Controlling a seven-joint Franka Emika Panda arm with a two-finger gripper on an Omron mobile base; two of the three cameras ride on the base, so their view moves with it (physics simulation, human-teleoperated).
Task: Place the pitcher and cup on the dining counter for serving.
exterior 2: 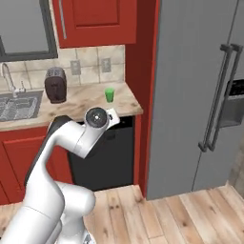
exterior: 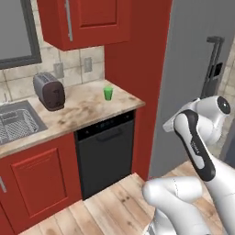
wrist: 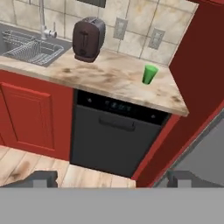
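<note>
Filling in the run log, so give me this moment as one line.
cup: upright on kitchen counter, untouched | toaster: left of cup | gripper: jaws open, empty, away from counter | stage: cup not yet picked

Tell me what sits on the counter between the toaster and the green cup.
Nothing: between the toaster and the cup the hand view shows bare marbled counter.

We can read no text, label, brand, number or sign. The dishwasher (wrist: 117, 131) has faint light marks along its dark control strip, just below the counter (wrist: 105, 78) edge, but they are too small and blurred for us to make out. The arm (exterior: 197, 147) link bears tiny grey lettering we cannot read.
</note>
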